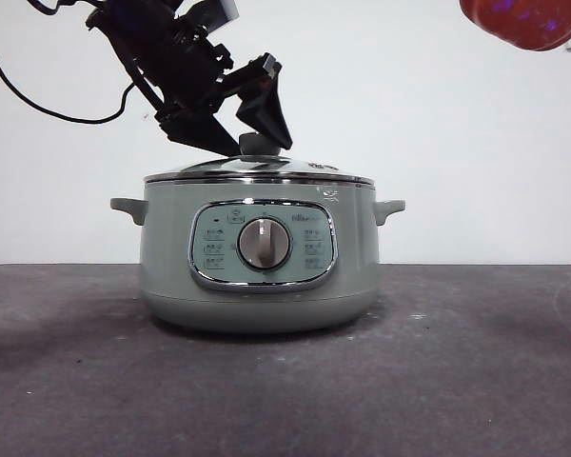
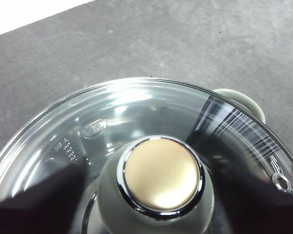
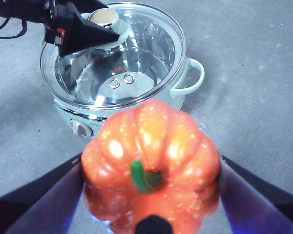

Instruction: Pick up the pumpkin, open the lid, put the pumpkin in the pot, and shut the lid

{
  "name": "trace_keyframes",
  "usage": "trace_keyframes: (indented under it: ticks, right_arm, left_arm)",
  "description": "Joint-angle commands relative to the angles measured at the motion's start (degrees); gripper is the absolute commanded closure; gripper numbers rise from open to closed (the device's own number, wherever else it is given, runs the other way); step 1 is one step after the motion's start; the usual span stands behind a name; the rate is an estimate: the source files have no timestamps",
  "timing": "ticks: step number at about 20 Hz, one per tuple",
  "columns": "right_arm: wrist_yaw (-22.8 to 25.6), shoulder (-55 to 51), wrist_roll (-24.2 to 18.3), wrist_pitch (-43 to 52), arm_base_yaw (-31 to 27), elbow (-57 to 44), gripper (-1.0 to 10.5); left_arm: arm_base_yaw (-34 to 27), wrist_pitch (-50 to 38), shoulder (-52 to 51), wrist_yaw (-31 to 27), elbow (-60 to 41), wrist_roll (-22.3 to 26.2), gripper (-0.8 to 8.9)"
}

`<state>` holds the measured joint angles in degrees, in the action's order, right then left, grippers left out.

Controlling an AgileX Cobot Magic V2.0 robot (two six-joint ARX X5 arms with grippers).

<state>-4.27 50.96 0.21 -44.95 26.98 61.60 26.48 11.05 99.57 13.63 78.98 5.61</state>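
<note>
- Front view showed where I stood in the job: the pumpkin was already picked up and hung high above the pot, off to one side of it, while the lid sat closed on the pot's rim.
- Opening the lid, dropping the pumpkin in and closing up were all, by my reckoning, not yet done.
- My right gripper was pinching the pumpkin between its two jaws, stem facing the wrist camera, the pot well below it.
- My left gripper was down at the lid's knob, jaws spread to either side of it; I could not tell whether they touched the knob.
</note>
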Motion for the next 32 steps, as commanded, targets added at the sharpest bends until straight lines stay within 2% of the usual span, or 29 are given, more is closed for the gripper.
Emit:
trace_keyframes:
  ticks: [1, 2, 3, 11, 20, 27, 29, 32]
  right_arm:
    - [0.26, -0.07, 0.35, 0.37, 0.04, 0.09, 9.6]
    - [0.37, -0.07, 0.33, 0.37, 0.04, 0.09, 9.6]
    - [0.37, -0.07, 0.33, 0.37, 0.02, 0.09, 9.6]
    - [0.35, -0.07, 0.33, 0.39, 0.04, 0.09, 9.6]
    - [0.31, 0.04, 0.35, 1.42, 0.04, 0.09, 9.6]
    - [-1.44, 4.09, 0.35, 8.02, 0.09, 0.17, 9.6]
    - [-4.66, 7.72, 0.35, 11.17, 0.11, 1.01, 9.6]
    - [-4.83, 15.04, 0.02, 13.90, 0.33, 4.79, 9.6]
  left_arm:
    - [0.20, -0.07, 0.52, 0.17, 0.15, 0.63, 7.47]
    - [0.20, 0.00, 0.52, 0.17, 0.15, 0.61, 8.20]
    - [0.20, 0.13, 0.52, 0.17, 0.15, 0.61, 8.26]
    - [0.17, 0.52, -1.01, 0.13, 0.20, 0.61, 8.26]
    - [0.00, 2.01, -9.88, -0.44, 0.24, 0.46, 8.25]
    - [-0.35, 13.05, -24.04, -5.31, 0.24, 0.55, 8.25]
    - [-0.35, 17.79, -29.03, -6.93, 0.24, 0.63, 8.25]
    - [-0.35, 24.46, -36.06, -8.22, 0.24, 0.61, 8.25]
